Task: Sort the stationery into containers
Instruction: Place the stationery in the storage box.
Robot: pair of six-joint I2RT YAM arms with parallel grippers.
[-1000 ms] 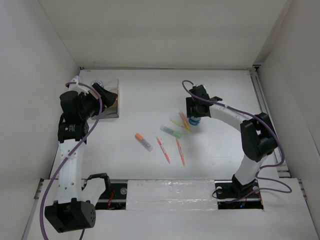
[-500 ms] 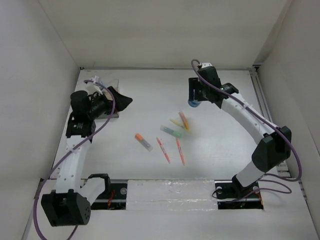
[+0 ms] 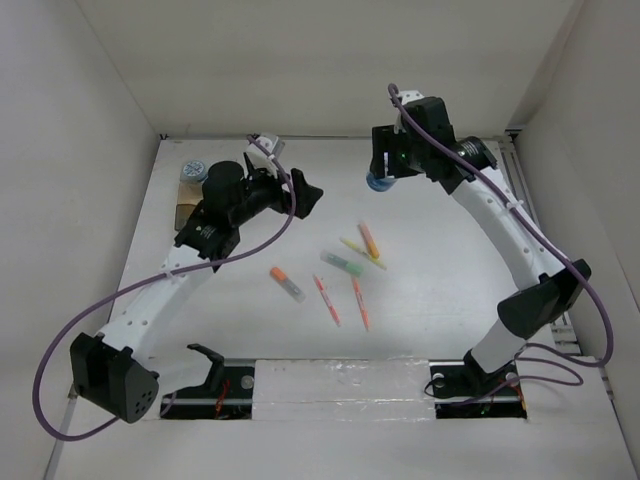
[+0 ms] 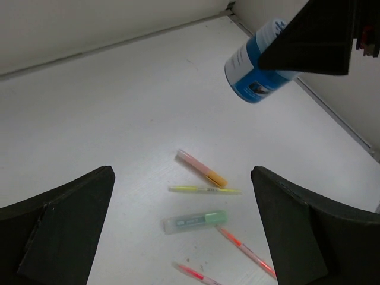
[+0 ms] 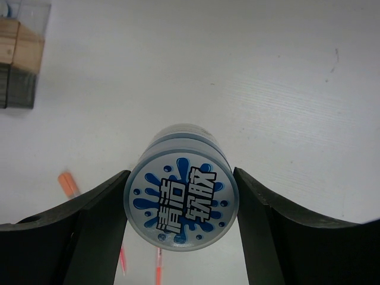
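The right gripper (image 5: 181, 178) has lifted the blue-and-white cylinder (image 5: 181, 205) off the pens (image 3: 341, 264) and is holding it in the air, well apart from the tray (image 5: 21, 56). The left gripper (image 3: 303, 196), wide open and empty, is swinging from the tray toward the cylinder, probably to take hold of it.

The top camera looks down from above and behind the arms, showing the whole table (image 3: 450, 300). The left wrist camera tilts down toward the far right corner — sharing the pens (image 4: 200, 168) and the blue-and-white cylinder (image 4: 258, 70) with it — while the right wrist camera faces down at an angle, close on that cylinder (organiser tray (image 5: 21, 71) at its corner).
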